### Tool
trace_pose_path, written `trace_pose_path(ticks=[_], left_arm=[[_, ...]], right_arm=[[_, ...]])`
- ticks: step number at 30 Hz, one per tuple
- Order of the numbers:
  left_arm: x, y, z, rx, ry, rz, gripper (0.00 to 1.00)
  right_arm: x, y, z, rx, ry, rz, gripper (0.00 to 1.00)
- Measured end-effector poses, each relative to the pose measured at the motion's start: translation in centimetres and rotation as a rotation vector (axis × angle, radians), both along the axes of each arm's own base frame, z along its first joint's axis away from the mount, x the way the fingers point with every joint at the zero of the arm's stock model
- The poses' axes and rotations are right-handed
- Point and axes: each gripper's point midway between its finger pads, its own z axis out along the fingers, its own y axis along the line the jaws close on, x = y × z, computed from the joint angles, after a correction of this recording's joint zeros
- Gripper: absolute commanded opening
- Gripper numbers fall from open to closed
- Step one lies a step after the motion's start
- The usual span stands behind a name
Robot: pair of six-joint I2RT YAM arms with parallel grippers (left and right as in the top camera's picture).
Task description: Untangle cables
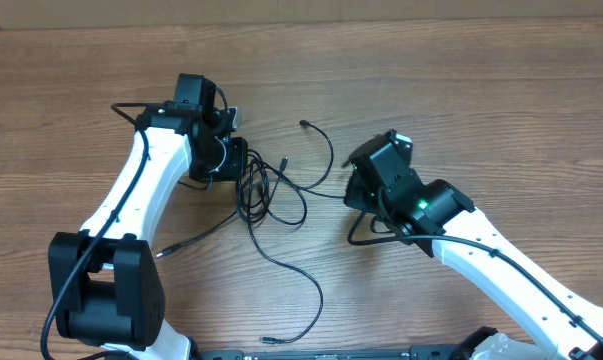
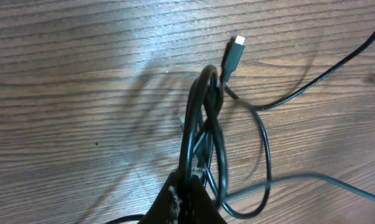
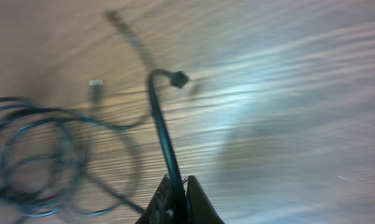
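Cables (image 1: 264, 192) lie tangled at centre, loose ends trailing toward six o'clock. Left gripper (image 2: 188, 186) pinches the bunched loops at nine o'clock; right gripper (image 3: 178, 190) pinches one strand at three o'clock. Best drawn apart slowly, grips firm, watching for snags.

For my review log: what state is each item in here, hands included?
left hand: shut on the cables, at their bunched loops.
right hand: shut on one strand of them.
cables: tangled in loops between the two hands, ends loose on the table.
silver-tipped plug: free, not held.
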Motion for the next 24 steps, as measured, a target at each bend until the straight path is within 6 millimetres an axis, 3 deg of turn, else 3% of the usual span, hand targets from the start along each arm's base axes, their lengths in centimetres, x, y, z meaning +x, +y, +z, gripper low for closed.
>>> trace_pose_path(ticks=[8, 16, 24], left_arm=[[0.0, 0.3, 0.0, 0.006, 0.001, 0.009, 0.04], [0.1, 0.7, -0.2, 0.031, 0.003, 0.028, 0.04], [-0.5, 4.1, -0.9, 0.211, 0.044, 0.172, 0.04]], right_arm=[[-1.5, -6.3, -1.0, -0.253, 0.045, -0.161, 0.04], [-0.9, -12.6, -1.0, -0.314, 0.088, -0.359, 0.04], [-1.3, -16.3, -1.4, -0.311, 0.150, -0.477, 0.04]])
